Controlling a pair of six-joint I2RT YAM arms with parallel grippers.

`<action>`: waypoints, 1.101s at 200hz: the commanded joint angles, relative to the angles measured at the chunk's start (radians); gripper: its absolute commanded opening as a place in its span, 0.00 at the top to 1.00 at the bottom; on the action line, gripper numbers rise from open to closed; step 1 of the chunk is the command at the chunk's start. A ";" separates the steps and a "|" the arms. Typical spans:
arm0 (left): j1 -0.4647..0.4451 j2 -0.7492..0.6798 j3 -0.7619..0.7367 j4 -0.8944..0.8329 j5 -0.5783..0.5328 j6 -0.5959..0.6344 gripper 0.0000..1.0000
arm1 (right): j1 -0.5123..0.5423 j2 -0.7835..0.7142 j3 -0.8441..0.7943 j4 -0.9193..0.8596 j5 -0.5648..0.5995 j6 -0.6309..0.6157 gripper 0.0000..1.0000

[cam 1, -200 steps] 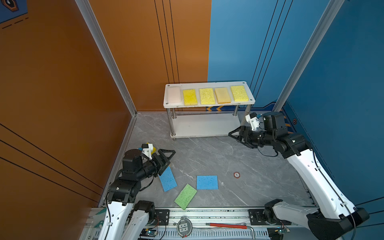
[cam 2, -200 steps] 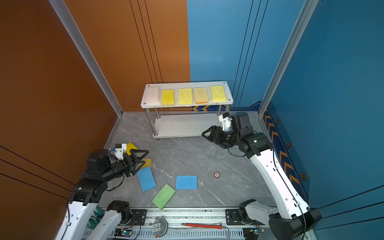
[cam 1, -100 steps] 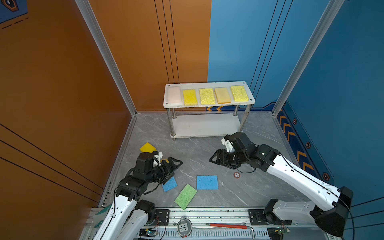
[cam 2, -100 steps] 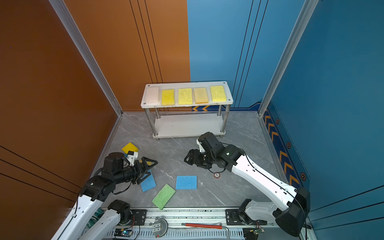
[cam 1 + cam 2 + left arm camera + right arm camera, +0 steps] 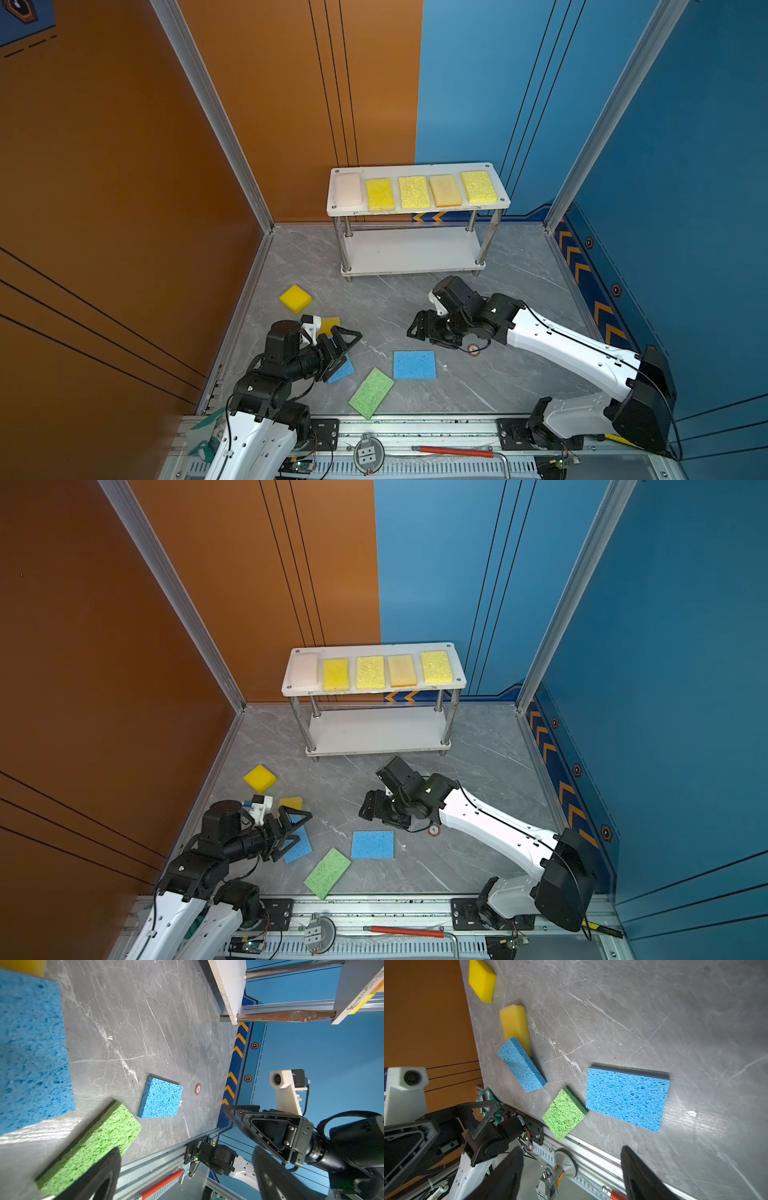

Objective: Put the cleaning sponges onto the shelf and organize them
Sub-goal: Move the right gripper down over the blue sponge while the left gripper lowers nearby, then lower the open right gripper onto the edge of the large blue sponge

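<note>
Fingers of the left gripper stand wide, holding nothing, over a blue sponge close to the left edge of the tabletop. We note the right gripper likewise spread and unloaded, with open tabletop between it and the shelf. Five sponges line its top board. Two yellow sponges, a second blue sponge and a green sponge lie on the grey marbled tabletop. An orange wall and a blue wall enclose it.
</note>
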 commanded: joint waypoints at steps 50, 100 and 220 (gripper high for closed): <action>0.011 0.032 0.028 -0.017 0.008 0.015 0.00 | -0.001 0.139 0.036 0.098 -0.104 -0.016 0.24; 0.016 0.075 0.048 -0.016 0.001 0.051 0.02 | -0.015 0.257 0.124 0.098 -0.167 -0.048 0.24; 0.018 -0.071 0.014 -0.168 -0.031 0.061 0.02 | 0.025 0.363 0.110 0.055 -0.263 -0.059 0.23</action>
